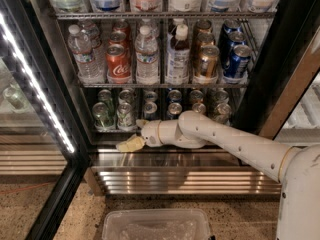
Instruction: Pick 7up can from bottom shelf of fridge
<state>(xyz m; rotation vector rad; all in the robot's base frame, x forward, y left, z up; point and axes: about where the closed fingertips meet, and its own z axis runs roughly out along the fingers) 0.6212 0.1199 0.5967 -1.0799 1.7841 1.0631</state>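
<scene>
The fridge [45, 109] stands open, its glass door swung out to the left. The bottom shelf [112, 131] holds several cans in rows. Green 7up cans [125, 115] with silver tops stand at its left end, another one [102, 116] beside them. My gripper [130, 134] is at the front of the bottom shelf, just right of and below the nearer green can. Its yellowish fingers [129, 144] are spread apart and hold nothing. My white arm [235, 144] reaches in from the right and hides part of the shelf's front rail.
Darker cans [174, 109] fill the middle and right of the bottom shelf. The rack above holds water bottles [147, 59], a red cola can [118, 63], gold and blue cans. The ribbed steel base [185, 176] lies below. A clear plastic bin [157, 225] sits on the floor.
</scene>
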